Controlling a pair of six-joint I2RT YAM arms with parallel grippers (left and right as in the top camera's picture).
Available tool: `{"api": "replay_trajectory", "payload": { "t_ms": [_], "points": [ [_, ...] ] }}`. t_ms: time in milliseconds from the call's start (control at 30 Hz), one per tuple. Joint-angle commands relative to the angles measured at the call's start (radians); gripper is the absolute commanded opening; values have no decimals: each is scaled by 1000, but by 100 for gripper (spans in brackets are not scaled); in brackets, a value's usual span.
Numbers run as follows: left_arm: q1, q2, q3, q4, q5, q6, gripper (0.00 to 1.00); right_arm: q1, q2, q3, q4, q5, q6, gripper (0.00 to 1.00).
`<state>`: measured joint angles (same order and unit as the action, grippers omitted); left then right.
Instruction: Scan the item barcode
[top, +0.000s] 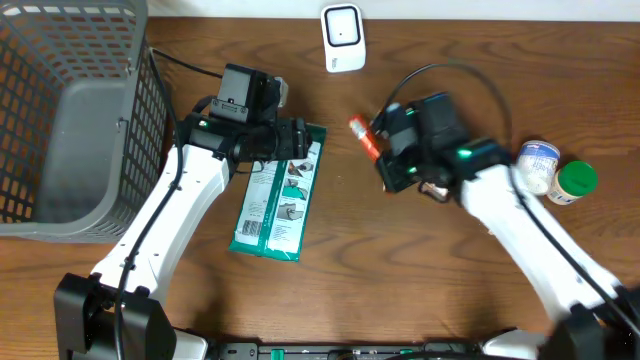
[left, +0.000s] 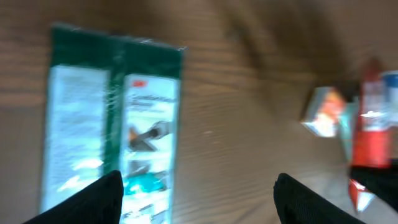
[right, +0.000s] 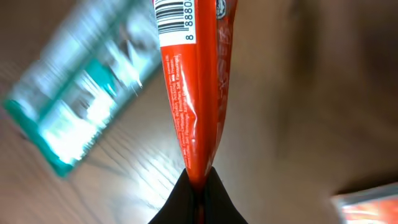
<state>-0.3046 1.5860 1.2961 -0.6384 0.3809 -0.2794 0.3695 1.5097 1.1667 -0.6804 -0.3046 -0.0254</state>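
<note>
Right gripper (right: 199, 182) clamped shut on the crimped end of the red sachet (right: 189, 93), barcode (right: 173, 18) showing at its far end in the wrist view. Overhead, the sachet is at 6 o'clock from the white scanner (top: 342, 38), well apart. Left gripper (left: 198, 183): jaws wide apart, empty, at the top end of the green pack (top: 278, 195), which lies flat at 9 o'clock of the sachet. White jar (top: 537, 165) and green-capped jar (top: 576, 182) at 3 o'clock.
</note>
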Motion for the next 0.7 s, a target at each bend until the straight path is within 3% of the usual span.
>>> {"api": "replay_trajectory", "payload": {
  "t_ms": [0, 100, 433, 567, 667],
  "points": [
    [0, 2, -3, 47, 212, 17, 76, -33, -38, 4, -3, -152, 34, 1],
    [-32, 2, -4, 121, 262, 17, 75, -38, -29, 3, 33, -301, 110, 1],
    [-105, 2, -3, 203, 264, -3, 76, -21, -26, 3, 214, -307, 374, 1],
    [-113, 2, -4, 264, 264, -19, 75, -3, -26, 3, 243, -307, 400, 1],
    [-113, 2, -3, 308, 263, -44, 69, 9, -26, 3, 258, -306, 426, 1]
  ]
}}
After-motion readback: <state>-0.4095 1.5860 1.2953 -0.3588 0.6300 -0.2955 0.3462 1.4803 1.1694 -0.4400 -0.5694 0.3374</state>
